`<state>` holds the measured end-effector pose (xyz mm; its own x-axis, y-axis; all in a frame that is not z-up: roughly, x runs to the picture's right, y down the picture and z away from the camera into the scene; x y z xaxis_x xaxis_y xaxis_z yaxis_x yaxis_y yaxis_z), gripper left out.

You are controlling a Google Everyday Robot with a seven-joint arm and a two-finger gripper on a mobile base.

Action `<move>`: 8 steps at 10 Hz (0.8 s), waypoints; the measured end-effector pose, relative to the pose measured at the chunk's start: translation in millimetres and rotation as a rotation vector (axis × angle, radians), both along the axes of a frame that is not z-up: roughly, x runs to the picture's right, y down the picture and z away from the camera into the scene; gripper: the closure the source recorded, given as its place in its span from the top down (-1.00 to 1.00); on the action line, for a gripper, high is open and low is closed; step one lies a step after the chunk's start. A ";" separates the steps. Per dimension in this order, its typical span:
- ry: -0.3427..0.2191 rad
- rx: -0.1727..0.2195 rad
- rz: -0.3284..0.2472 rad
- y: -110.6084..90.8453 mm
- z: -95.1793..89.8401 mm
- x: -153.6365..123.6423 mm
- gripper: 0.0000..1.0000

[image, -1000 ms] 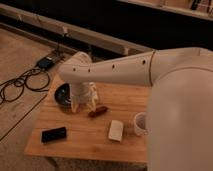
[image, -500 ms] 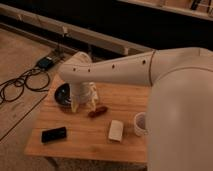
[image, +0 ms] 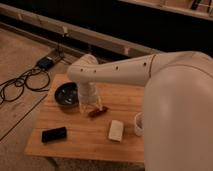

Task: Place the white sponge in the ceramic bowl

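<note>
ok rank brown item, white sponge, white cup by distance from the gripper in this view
The gripper sits mid-table, beside the ceramic bowl.
1. brown item, right beside it
2. white sponge, nearer the front edge
3. white cup, beyond the sponge

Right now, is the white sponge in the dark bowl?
Out: the off-white rectangular sponge lies on the wooden table, apart from the round dark ceramic bowl. The tool hangs beside that bowl.
</note>
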<state>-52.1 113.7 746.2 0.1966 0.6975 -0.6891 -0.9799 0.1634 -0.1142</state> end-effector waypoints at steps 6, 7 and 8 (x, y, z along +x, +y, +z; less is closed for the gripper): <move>0.050 -0.030 0.087 26.4 27.0 78.9 0.30; 0.074 -0.031 0.106 32.9 25.9 88.0 0.30; 0.101 -0.033 0.128 42.0 24.0 98.0 0.30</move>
